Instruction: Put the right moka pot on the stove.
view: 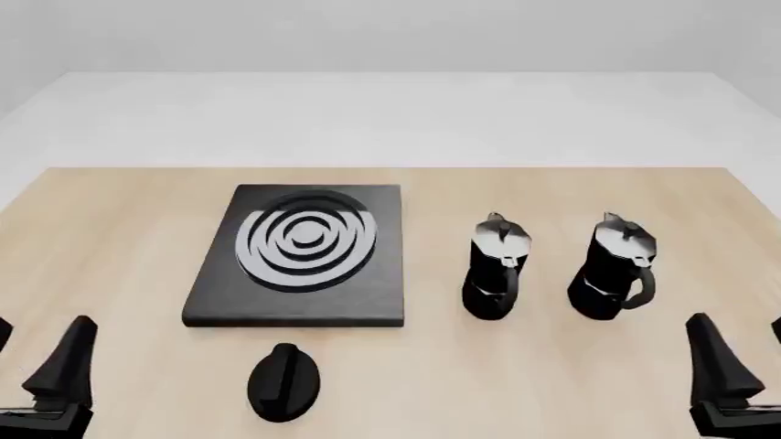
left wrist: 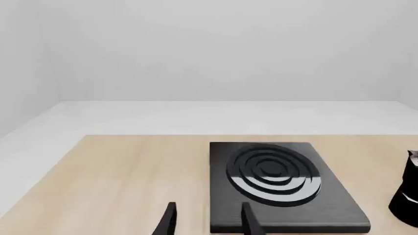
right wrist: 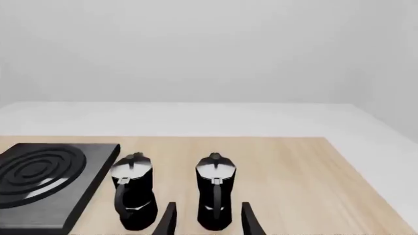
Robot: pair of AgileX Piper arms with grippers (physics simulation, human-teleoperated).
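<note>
The right moka pot (view: 614, 272) stands upright on the wooden table, black with a grey lid; the right wrist view shows it (right wrist: 214, 188) straight ahead between the fingers. The stove (view: 299, 251), a flat black slab with silver burner rings, lies to the left and also appears in the left wrist view (left wrist: 277, 183). My right gripper (view: 744, 357) sits open at the near right edge, short of the pot and holding nothing. At the near left edge my left gripper (view: 35, 357) is open and holds nothing, its fingertips (left wrist: 168, 220) short of the stove.
A near-twin moka pot (view: 495, 272) with a bright upper face stands between the stove and the right pot, also seen in the right wrist view (right wrist: 134, 193). A black round knob (view: 284, 382) lies on the table in front of the stove.
</note>
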